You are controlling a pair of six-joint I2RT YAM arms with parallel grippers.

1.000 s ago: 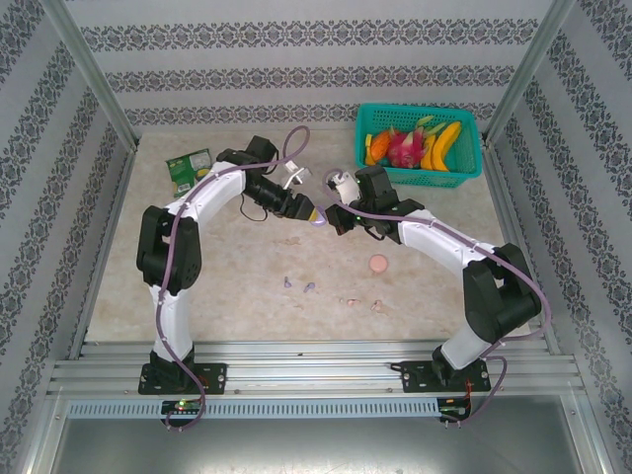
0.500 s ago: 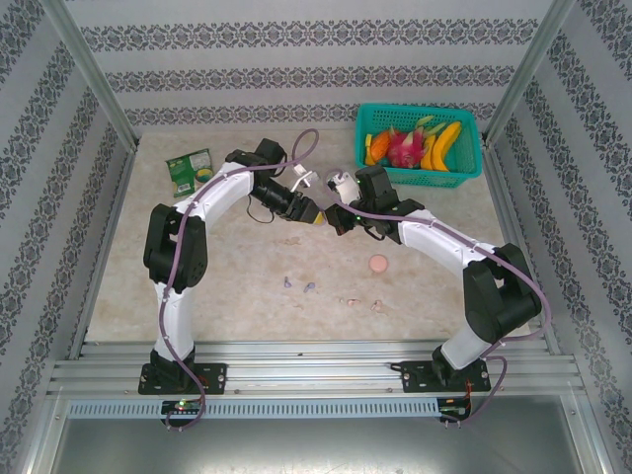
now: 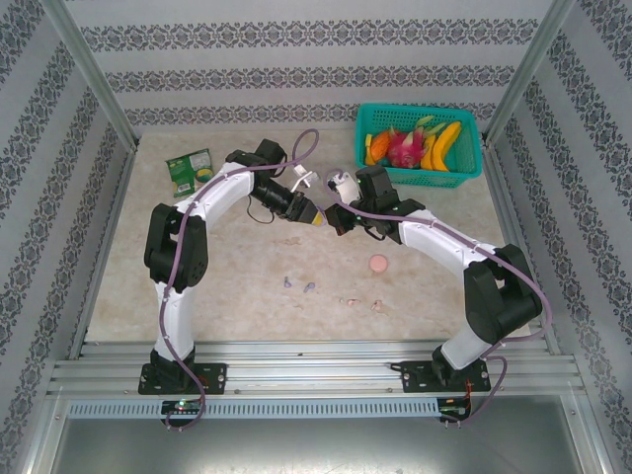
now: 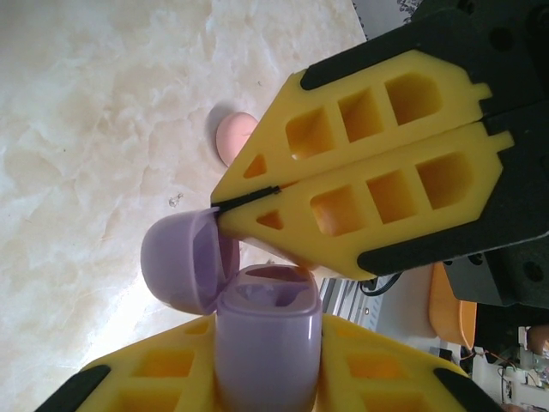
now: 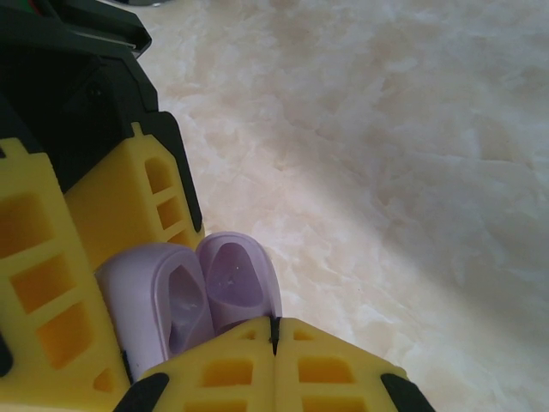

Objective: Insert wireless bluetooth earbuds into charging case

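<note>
Left gripper point(image 4: 266, 328) clamps the lilac case point(image 4: 264, 365), lid point(image 4: 176, 262) open. Right gripper point(image 4: 225, 204) is pressed together, tips touching the lid rim. Earbuds point(image 3: 309, 288) lie loose on the table point(image 3: 217, 286).

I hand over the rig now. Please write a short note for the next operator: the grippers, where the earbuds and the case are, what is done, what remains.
Left gripper: shut on the lilac charging case, held off the table.
Right gripper: shut, tips at the rim of the open lid; a real pinch cannot be told.
Earbuds: lilac bits and pink bits lie loose on the table, nearer the arm bases.
Done: case lifted, lid open.
Left: pick up the earbuds and seat them in the case.
</note>
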